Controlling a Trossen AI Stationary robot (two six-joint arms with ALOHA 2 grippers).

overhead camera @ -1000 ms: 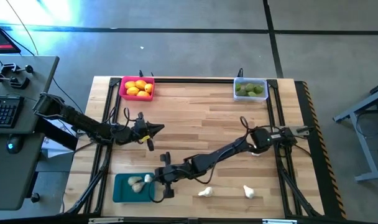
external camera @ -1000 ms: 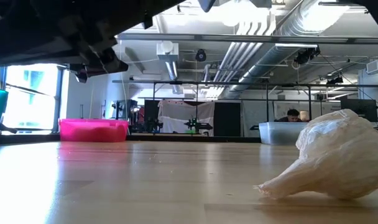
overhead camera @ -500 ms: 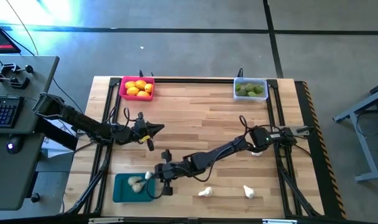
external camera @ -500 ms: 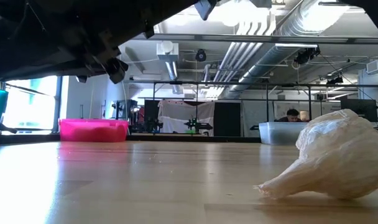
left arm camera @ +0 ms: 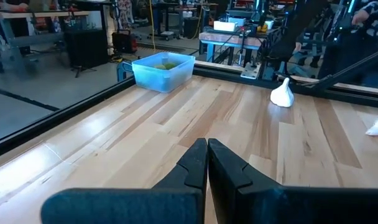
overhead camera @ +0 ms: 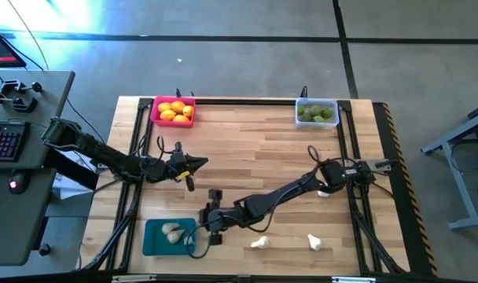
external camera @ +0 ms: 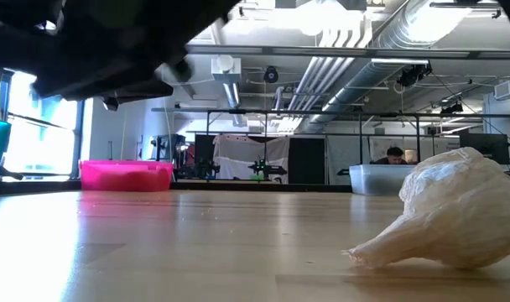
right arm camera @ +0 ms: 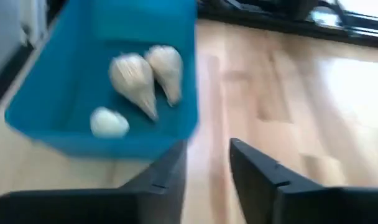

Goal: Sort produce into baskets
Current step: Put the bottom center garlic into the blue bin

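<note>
The teal basket (overhead camera: 170, 236) sits at the near left with three white garlic bulbs (right arm camera: 134, 78) in it. My right gripper (overhead camera: 206, 229) hangs just right of that basket, open, with nothing between its fingers (right arm camera: 207, 167). Two garlic bulbs (overhead camera: 259, 243) (overhead camera: 314, 242) lie on the table near the front edge, and another (overhead camera: 324, 191) lies by the right arm. The pink basket (overhead camera: 174, 110) holds orange fruits; the clear basket (overhead camera: 316, 112) holds green ones. My left gripper (overhead camera: 195, 163) waits shut at the left, above the table (left arm camera: 206, 146).
A black frame (overhead camera: 247, 101) runs round the wooden table top. The right arm (overhead camera: 278, 195) stretches slantwise across the table's middle. In the low view a garlic bulb (external camera: 444, 210) lies close in front, with the pink basket (external camera: 125, 174) and the clear basket (external camera: 381, 179) far behind.
My right gripper held a white garlic bulb over the teal basket's right edge. The bulb no longer shows at its fingertips. The gripper has drawn back a little toward the table's right edge and tipped up.
</note>
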